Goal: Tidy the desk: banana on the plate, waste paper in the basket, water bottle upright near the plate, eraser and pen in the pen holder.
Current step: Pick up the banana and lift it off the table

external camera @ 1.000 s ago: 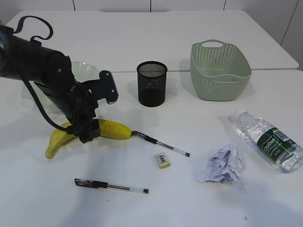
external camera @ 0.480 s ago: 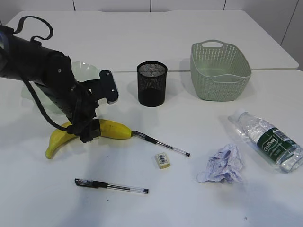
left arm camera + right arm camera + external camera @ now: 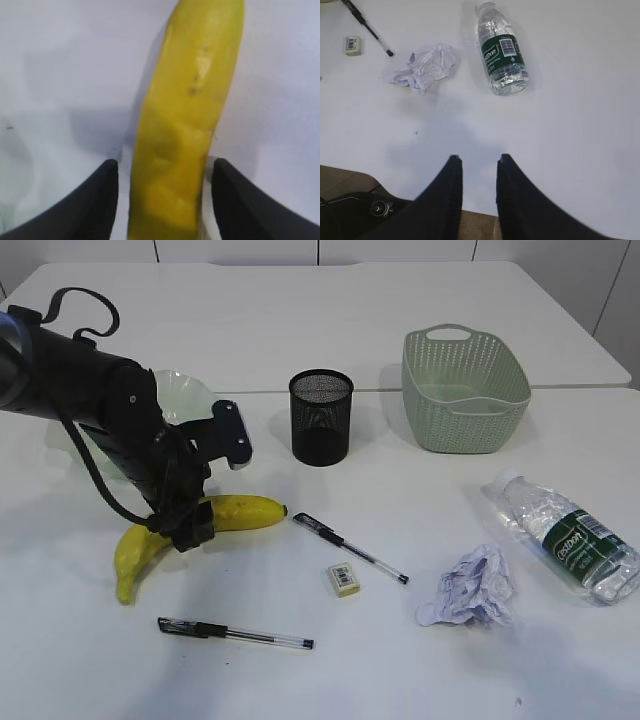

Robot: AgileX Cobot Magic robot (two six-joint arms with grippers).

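My left gripper [image 3: 190, 528] is shut on the middle of the yellow banana [image 3: 240, 510], which lies at a slant on the white desk [image 3: 300, 680]. In the left wrist view the banana [image 3: 190, 125] runs between the two black fingers of the left gripper [image 3: 165, 162]. The pale green plate [image 3: 185, 390] sits behind the arm, partly hidden. The pen holder [image 3: 321, 417] and the basket [image 3: 465, 390] stand at the back. One pen [image 3: 350, 548], the eraser [image 3: 343, 579] and a second pen [image 3: 235, 633] lie mid-desk. The waste paper [image 3: 470, 585] and the lying water bottle [image 3: 570, 535] are at right. My right gripper [image 3: 477, 159] hangs open and empty.
In the right wrist view the water bottle [image 3: 501, 50], waste paper [image 3: 425, 67], eraser [image 3: 352, 45] and a pen [image 3: 367, 25] lie ahead of the gripper, which is over the desk's near edge. A second white table stands behind.
The banana has turned with the left gripper: its right end rose, its left end swung down. The nearby pen has shifted slightly to the right. Nothing else has moved.
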